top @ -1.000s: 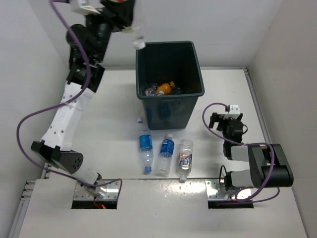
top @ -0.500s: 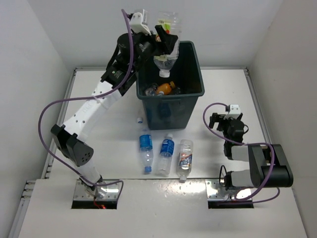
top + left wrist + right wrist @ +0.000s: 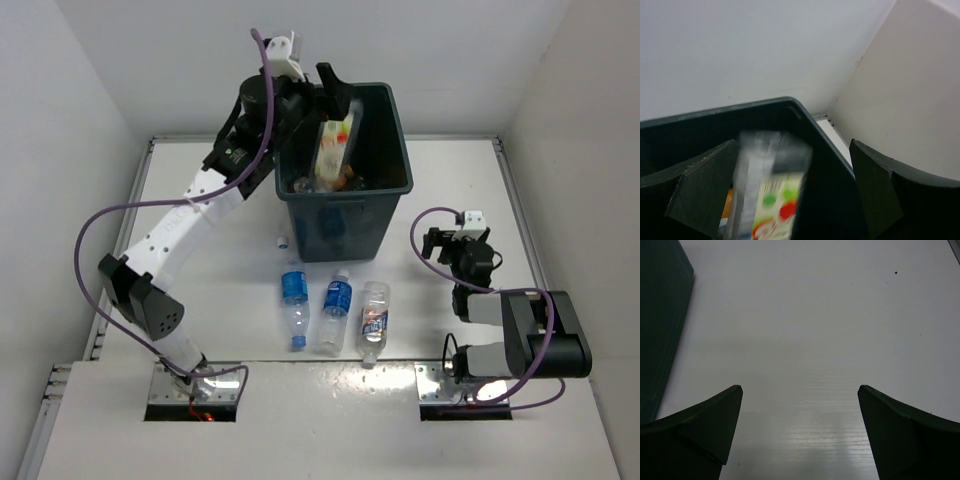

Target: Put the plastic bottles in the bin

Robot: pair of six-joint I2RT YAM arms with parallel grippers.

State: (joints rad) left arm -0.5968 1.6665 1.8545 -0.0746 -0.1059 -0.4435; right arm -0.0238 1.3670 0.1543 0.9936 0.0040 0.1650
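Three clear plastic bottles lie side by side on the table in front of the bin: two with blue labels (image 3: 293, 303) (image 3: 337, 308) and one with a white label (image 3: 374, 318). The dark grey-green bin (image 3: 343, 226) stands at the back middle. My left gripper (image 3: 333, 92) is open above the bin's back left rim (image 3: 765, 105). A blurred clear-and-white item with red and green marks (image 3: 333, 146) is loose below its jaws, inside the bin (image 3: 771, 200). My right gripper (image 3: 446, 244) is open and empty over bare table (image 3: 800, 387), right of the bin.
An orange bottle (image 3: 345, 172) and other litter lie in the bin's bottom. A small clear bottle with a whitish cap (image 3: 283, 241) lies on the table by the bin's front left corner. The bin's side wall (image 3: 660, 315) is to the left of my right gripper. White walls enclose the table.
The left gripper swung in over the bin holding the red-and-green marked item, then opened. The item has dropped from its jaws into the bin. The right arm has not moved.
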